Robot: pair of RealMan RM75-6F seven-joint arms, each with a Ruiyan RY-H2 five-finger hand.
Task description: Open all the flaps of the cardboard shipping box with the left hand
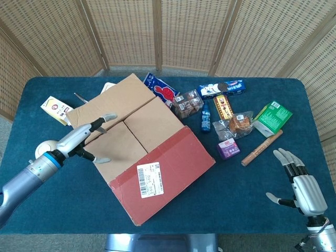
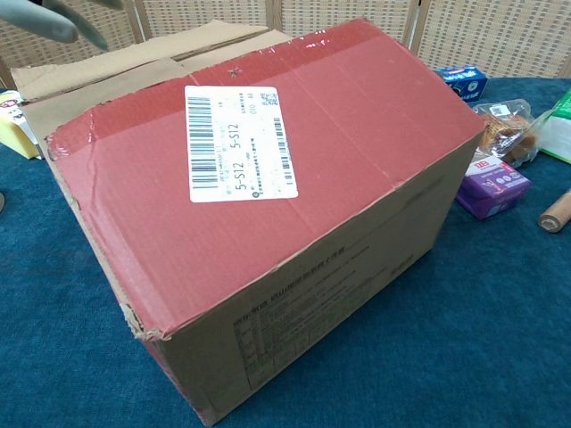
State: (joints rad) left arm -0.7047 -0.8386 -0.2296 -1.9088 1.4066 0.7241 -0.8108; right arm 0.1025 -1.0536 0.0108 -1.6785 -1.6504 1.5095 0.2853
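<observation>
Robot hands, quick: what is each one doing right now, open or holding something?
Left hand: open, fingers spread over the cardboard box, holding nothing.
Right hand: open, fingers apart above the table, holding nothing.

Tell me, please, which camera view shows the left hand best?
The head view: the whole left hand shows with its fingers spread over the cardboard box. The chest view catches only blurred fingertips at its top left corner.

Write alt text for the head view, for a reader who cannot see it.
Seen from above, a cardboard shipping box sits angled on a blue table, its flaps down, while the robot's left hand reaches over its left edge. Snack packets lie scattered to the box's right, and the right hand rests open near the table's front right corner.
</observation>
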